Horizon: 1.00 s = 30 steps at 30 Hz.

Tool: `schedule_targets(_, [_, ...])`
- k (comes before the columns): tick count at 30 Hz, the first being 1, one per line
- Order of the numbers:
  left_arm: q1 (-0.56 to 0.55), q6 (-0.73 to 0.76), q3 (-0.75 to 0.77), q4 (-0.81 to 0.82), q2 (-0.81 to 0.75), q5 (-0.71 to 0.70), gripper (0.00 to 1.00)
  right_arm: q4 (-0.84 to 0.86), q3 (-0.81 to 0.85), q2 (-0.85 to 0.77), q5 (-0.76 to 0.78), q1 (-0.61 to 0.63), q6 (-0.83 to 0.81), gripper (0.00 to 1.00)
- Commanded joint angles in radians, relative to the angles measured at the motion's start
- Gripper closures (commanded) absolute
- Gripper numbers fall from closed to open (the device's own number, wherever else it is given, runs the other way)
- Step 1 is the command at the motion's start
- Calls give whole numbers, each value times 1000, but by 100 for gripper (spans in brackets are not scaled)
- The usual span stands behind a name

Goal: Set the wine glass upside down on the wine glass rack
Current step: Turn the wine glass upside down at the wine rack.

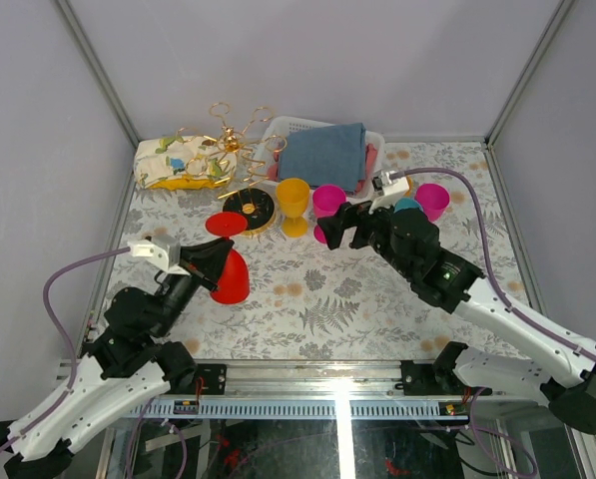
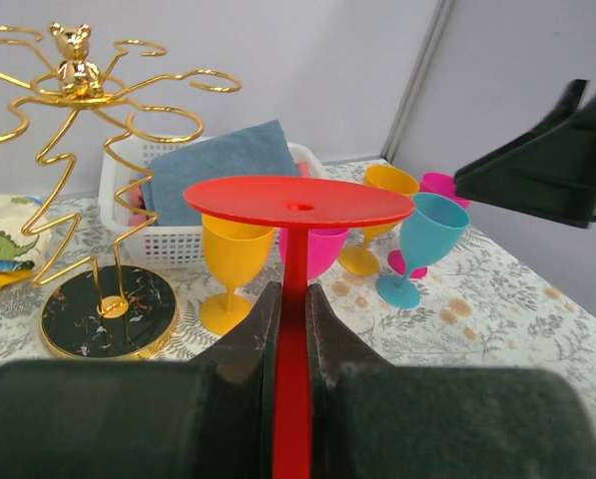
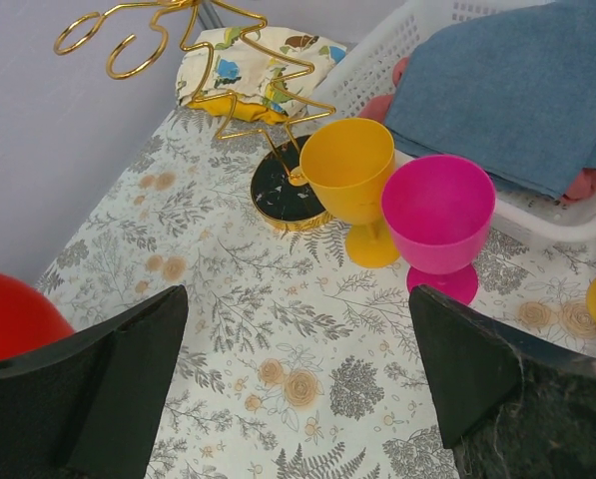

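My left gripper [image 1: 214, 263] [image 2: 293, 291] is shut on the stem of a red wine glass [image 1: 232, 281] [image 2: 298, 203]. The glass is off the table, upside down, with its round foot up and its bowl below the fingers. The bowl also shows at the left edge of the right wrist view [image 3: 8, 314]. The gold wire wine glass rack [image 1: 234, 146] [image 2: 78, 95] [image 3: 193, 25] stands at the back left on a dark gold-rimmed base [image 1: 250, 208] [image 2: 108, 319] [image 3: 286, 192], with no glass on it. My right gripper [image 1: 339, 228] [image 3: 298, 299] hangs open over bare tablecloth, holding nothing.
A yellow glass [image 1: 294, 205] [image 3: 349, 170] and a pink glass [image 1: 328, 200] [image 3: 439, 215] stand upright beside the rack's base. A blue glass [image 2: 422, 235] and another pink one [image 1: 432, 200] are further right. A white basket [image 1: 278, 128] holding a blue cloth and a patterned pouch [image 1: 178, 165] sit behind.
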Motion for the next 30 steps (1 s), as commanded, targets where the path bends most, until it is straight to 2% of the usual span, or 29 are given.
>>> schedule_targets(1, [4,13,-68,248,13,-89,100,-36,17,-45,34,-6,-23,0])
schedule_targets(9, [5,165,-65,453,184,-75,100,-119,12,-108,30,-6,-57,1])
schedule_targets(15, [29,196,-70,576,285,-97,100,-201,36,-148,25,-6,-134,0])
schedule_targets(21, [134,142,-62,631,353,-15,100,-308,80,-171,0,-6,-226,0])
schedule_targets(25, [241,66,-73,652,377,94,100,-335,78,-196,7,-6,-251,0])
schedule_targets(30, [347,-63,-100,703,396,225,100,-377,97,-199,-88,-6,-241,0])
